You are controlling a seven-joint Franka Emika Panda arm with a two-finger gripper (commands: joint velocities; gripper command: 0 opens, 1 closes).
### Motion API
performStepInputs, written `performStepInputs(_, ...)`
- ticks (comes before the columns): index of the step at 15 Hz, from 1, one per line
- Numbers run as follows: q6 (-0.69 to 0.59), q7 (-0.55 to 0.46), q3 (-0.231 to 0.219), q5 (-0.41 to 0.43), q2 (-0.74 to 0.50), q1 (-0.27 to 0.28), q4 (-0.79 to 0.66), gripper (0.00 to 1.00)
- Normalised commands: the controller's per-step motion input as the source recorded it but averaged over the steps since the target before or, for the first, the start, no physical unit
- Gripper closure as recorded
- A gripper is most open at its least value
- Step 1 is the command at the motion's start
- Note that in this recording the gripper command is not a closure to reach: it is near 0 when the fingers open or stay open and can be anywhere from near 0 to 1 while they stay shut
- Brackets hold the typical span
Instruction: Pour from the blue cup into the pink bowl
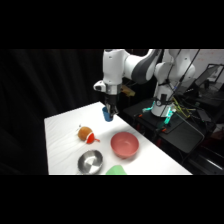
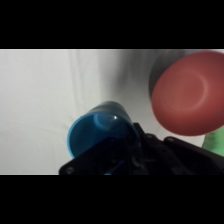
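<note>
The blue cup (image 1: 107, 114) hangs in the air over the table's far part, with my gripper (image 1: 110, 111) shut on it from above. In the wrist view the blue cup (image 2: 94, 132) lies tilted just ahead of the gripper (image 2: 125, 144), with its open mouth and blue inside showing. I cannot tell what it holds. The pink bowl (image 1: 124, 145) stands upright on the white table (image 1: 60, 135), below the cup and to its right and nearer the camera. The wrist view shows the pink bowl (image 2: 187, 93) at upper right, apart from the cup.
A shiny silver bowl (image 1: 90, 161) sits near the front edge, left of the pink bowl. A light green object (image 1: 116, 170) (image 2: 216, 142) lies at the front. A small orange-red object (image 1: 86, 134) rests left of centre. Dark equipment (image 1: 170, 120) stands past the table's right edge.
</note>
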Motion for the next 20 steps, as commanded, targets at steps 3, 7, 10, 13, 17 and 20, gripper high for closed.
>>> performStepInputs(3,-0.23,-0.33,0.242,0.46,-0.06,0.131,0.11,0.15)
performStepInputs(7,-0.25,-0.81,0.125,0.767,0.09,0.076,0.22,0.15)
performStepInputs(10,-0.32,-0.9,0.047,0.709,0.27,-0.032,0.33,0.15)
performStepInputs(13,-0.47,-0.81,0.056,0.568,0.34,-0.135,0.39,0.15)
performStepInputs(17,-0.65,-0.67,0.055,0.375,0.33,-0.253,0.44,0.15)
performStepInputs(20,-0.76,-0.46,0.026,0.22,0.39,-0.264,0.49,0.16)
